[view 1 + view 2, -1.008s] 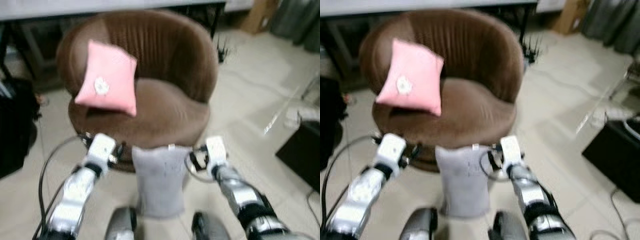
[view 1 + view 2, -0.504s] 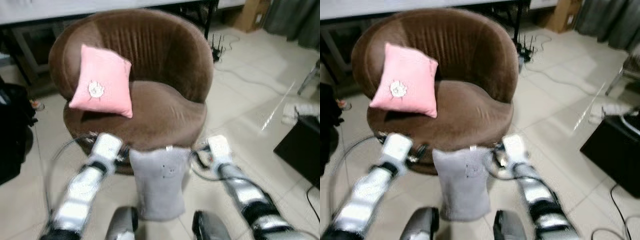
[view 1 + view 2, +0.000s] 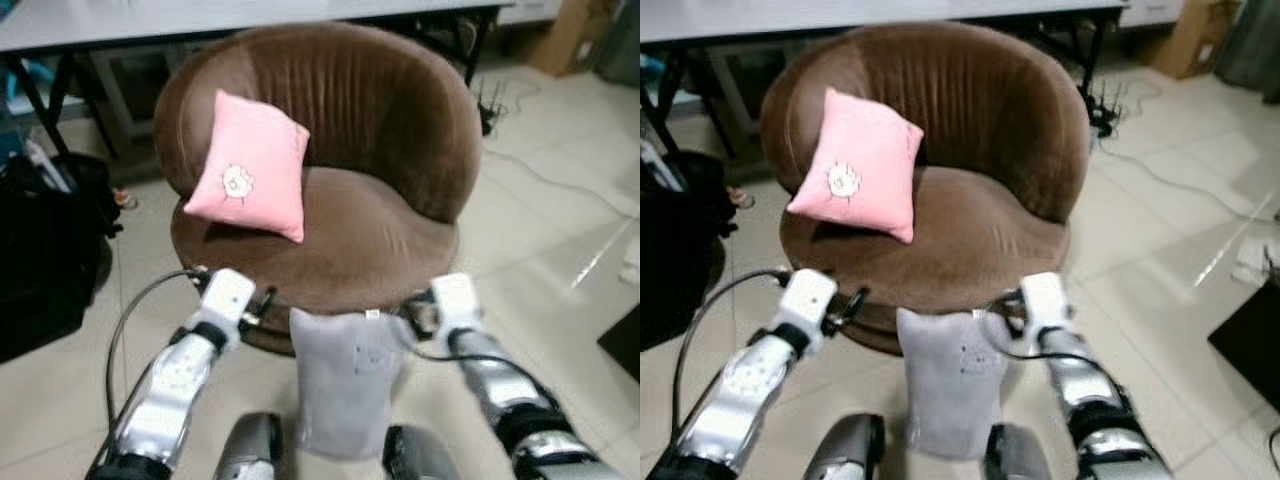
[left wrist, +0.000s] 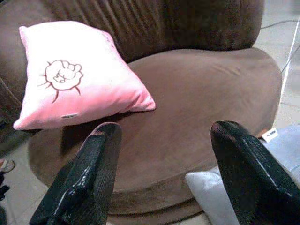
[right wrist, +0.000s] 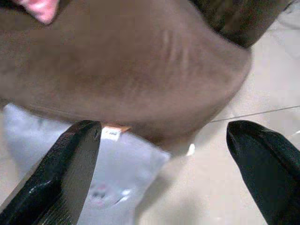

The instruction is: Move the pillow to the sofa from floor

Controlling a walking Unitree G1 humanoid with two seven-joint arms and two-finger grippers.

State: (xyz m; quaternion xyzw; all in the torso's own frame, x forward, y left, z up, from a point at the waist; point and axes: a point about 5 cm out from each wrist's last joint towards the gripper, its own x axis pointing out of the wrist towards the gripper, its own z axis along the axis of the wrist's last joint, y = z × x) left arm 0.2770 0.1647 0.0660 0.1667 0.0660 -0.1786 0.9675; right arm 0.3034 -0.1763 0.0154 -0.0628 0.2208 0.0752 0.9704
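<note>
Grey pillow (image 3: 345, 380): it's bottom centre of the left eye view, standing on its edge on the floor (image 3: 560, 230) and leaning against the front of the sofa. That's your target, and it's not up on the seat yet.

Sofa (image 3: 400, 120): round brown tub chair taking up the middle and top of the frame. The free seat area sits right of centre, so that's where you'd drop the pillow.

Pink pillow (image 3: 252, 165): already on the seat, propped against the backrest at upper left of the sofa (leave it alone, it's not the job).

Left gripper (image 4: 161, 176): fingers spread wide with nothing between them. In the left wrist view it looks over the seat, with a corner of the grey pillow low in the frame beside one finger.

Right gripper (image 5: 173, 176): also wide open and empty. It's aimed at the sofa's front edge with the grey pillow and its little tag just below.

Why both arms sit like that: they flank the pillow left and right in the head views, which I'd guess sets you up for a two-sided squeeze, since it's soft and wide.

Black bag (image 3: 40, 250): left edge of the frame, well apart.
</note>
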